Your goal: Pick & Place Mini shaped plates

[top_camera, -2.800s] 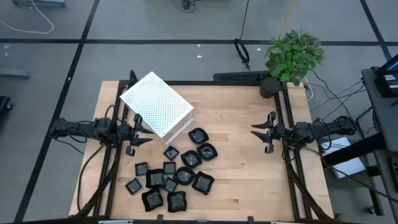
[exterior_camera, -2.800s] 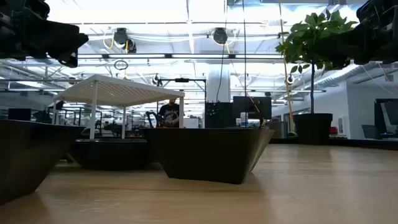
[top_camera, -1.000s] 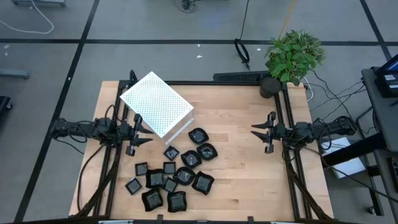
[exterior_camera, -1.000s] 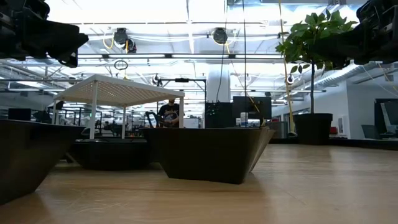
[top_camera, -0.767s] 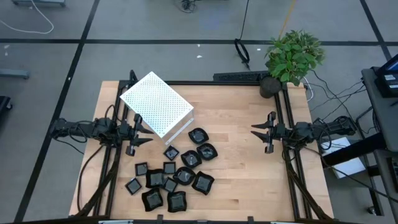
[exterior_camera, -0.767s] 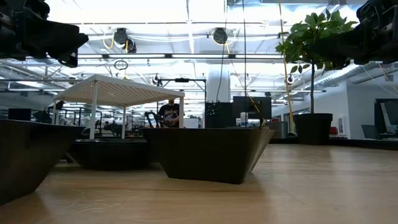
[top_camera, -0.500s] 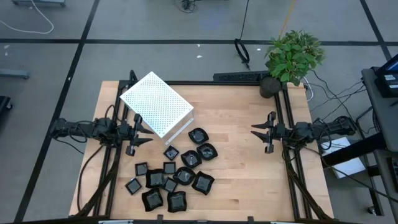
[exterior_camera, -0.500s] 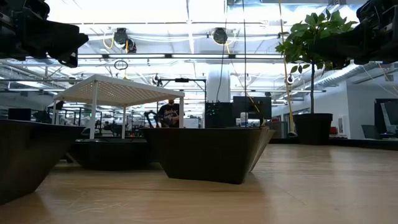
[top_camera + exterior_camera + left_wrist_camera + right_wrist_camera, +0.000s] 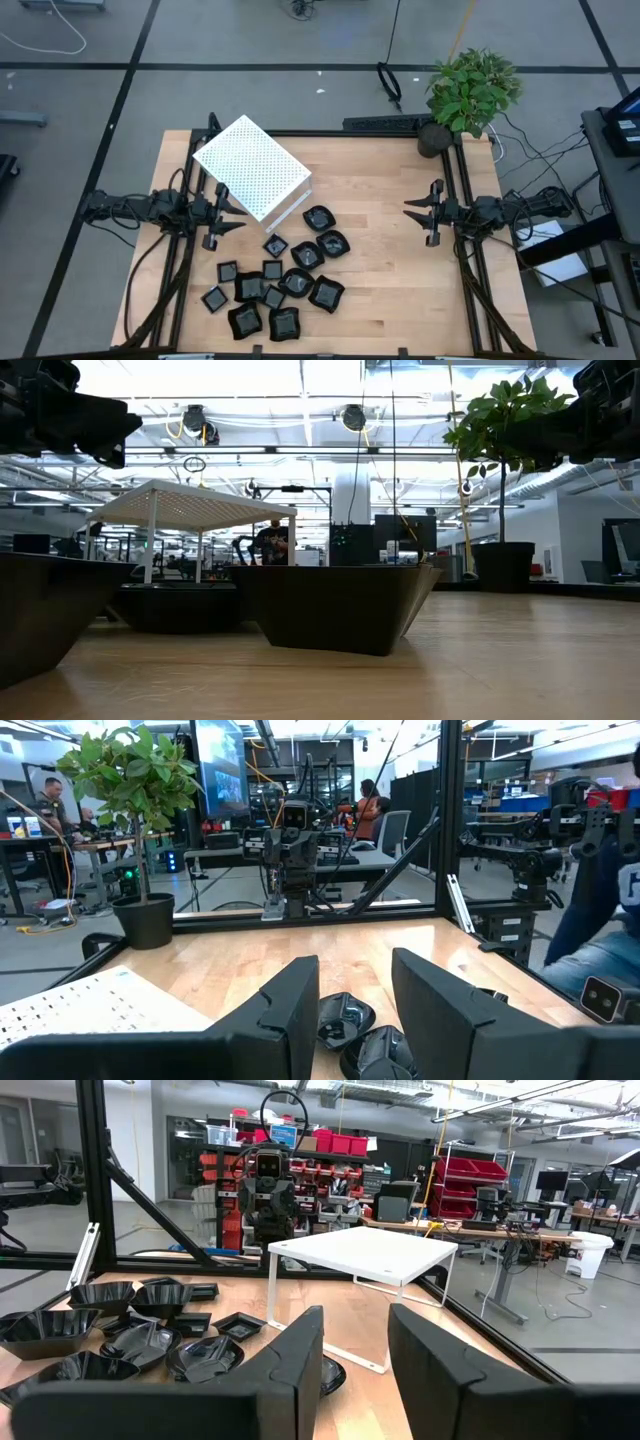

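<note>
From above, my wooden table carries a white perforated box toward ten o'clock, raised on thin legs. A potted plant stands at the two o'clock corner. Past the far edge, a black cable lies on the grey floor.

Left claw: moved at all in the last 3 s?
No. In the high view the left claw sits at the same spot beside the white perforated box.
</note>
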Controlling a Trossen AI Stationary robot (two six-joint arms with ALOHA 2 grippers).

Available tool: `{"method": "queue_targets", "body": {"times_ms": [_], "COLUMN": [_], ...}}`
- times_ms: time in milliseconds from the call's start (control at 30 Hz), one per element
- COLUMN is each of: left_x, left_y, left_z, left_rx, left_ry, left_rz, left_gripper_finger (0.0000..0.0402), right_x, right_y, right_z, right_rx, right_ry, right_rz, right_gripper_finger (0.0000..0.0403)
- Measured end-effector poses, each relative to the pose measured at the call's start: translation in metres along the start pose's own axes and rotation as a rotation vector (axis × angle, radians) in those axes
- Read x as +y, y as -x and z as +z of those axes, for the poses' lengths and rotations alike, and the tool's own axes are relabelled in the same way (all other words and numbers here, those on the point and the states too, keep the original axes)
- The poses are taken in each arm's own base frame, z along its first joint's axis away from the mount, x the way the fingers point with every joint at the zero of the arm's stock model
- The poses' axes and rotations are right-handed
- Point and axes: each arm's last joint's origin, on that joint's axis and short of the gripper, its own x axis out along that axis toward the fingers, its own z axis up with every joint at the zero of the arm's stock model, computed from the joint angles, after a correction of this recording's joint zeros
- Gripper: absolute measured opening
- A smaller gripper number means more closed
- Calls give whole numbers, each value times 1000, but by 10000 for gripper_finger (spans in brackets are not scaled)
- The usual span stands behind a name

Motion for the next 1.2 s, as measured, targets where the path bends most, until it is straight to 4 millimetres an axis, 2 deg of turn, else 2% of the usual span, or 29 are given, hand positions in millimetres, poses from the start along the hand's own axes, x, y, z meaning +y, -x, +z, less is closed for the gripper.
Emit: {"method": "queue_targets", "body": {"times_ms": [1033,1200], "left_x": [0,1], "left_y": [0,0], "left_z": [0,9], "left_rx": [-1,-93], "left_ry": [0,-80], "left_rz": [1,35], "left_gripper_finger": [132,132], "right_x": [0,0], "right_y": [0,0], "right_z": [0,0], "right_rx": [0,0], "right_ry": [0,0], "right_rz": [0,0], "right_gripper_finger": [102,102]}}
